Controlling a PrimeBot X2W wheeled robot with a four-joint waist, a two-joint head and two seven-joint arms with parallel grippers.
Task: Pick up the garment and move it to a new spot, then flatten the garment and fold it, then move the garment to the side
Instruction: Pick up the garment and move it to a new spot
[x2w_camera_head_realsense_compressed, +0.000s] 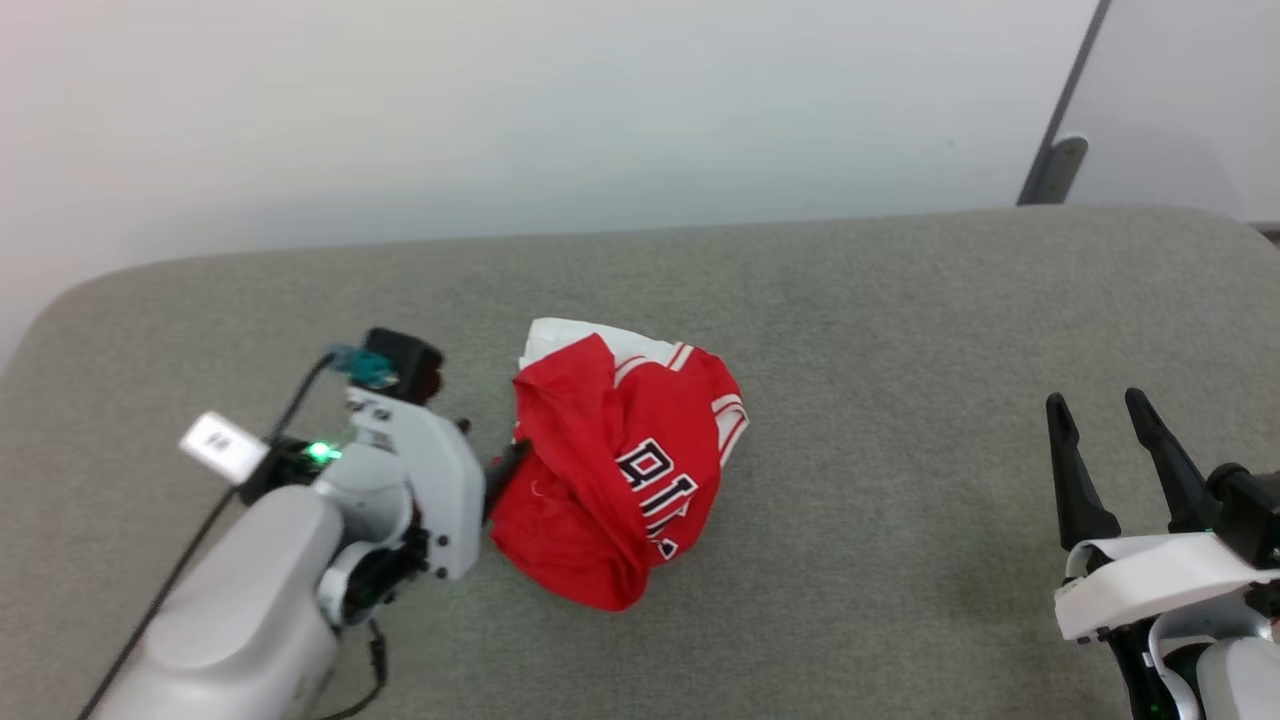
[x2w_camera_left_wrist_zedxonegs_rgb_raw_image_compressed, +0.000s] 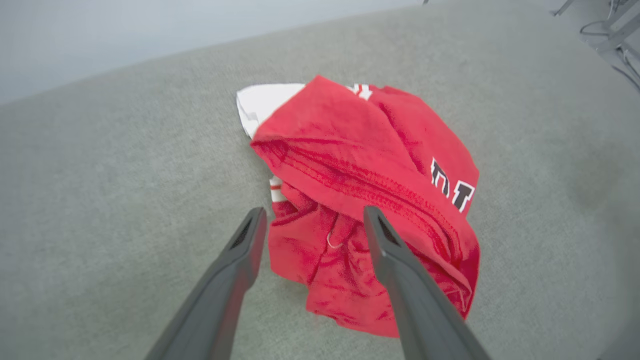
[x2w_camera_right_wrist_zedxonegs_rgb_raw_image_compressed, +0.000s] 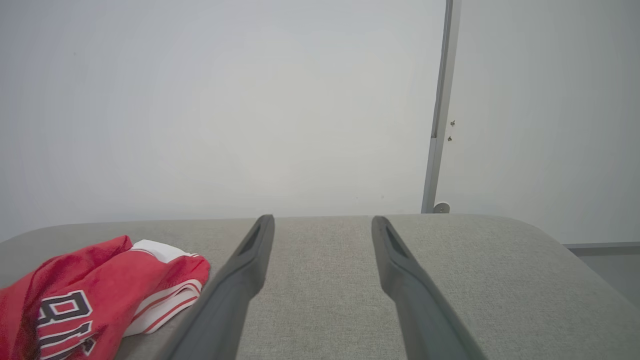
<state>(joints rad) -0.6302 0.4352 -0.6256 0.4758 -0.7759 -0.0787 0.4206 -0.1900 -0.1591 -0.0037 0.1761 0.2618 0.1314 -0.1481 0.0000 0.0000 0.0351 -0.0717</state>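
The garment is a crumpled red jersey with white striped trim and part of its black lettering showing. It lies in a heap at the middle of the grey padded table. My left gripper is at the heap's left edge and stands open. In the left wrist view, the left gripper has its fingers spread over a loose fold of the garment, clamping nothing. At the lower right, well away from the cloth, my right gripper is open and holds nothing. The right wrist view has the right gripper over bare table, with the garment at its lower left.
A pale wall runs behind the table's rounded far edge. At the upper right, a grey post leans past the back corner. A black cable trails along my left arm.
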